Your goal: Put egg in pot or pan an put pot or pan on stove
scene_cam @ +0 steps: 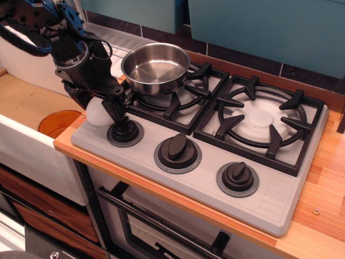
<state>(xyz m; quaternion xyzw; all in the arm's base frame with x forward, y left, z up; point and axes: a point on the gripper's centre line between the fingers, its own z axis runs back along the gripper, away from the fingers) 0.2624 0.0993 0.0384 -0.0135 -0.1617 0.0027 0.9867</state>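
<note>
The white egg (pixel 94 116) sits between the black fingers of my gripper (pixel 100 111), which is shut on it just above the stove's front left corner, beside the left knob (pixel 125 131). The shiny steel pan (pixel 155 68) stands empty on the left burner grate of the grey stove (pixel 269 205), up and to the right of the gripper. Its wire handle is not clearly visible. The arm comes in from the upper left and hides part of the egg.
The right burner (pixel 261 120) has a bare grate. The middle knob (pixel 177 149) and right knob (pixel 237 176) line the stove's front. A white sink (pixel 32 148) with an orange round object (pixel 56 123) lies to the left. A wooden counter (pixel 323 178) runs along the right.
</note>
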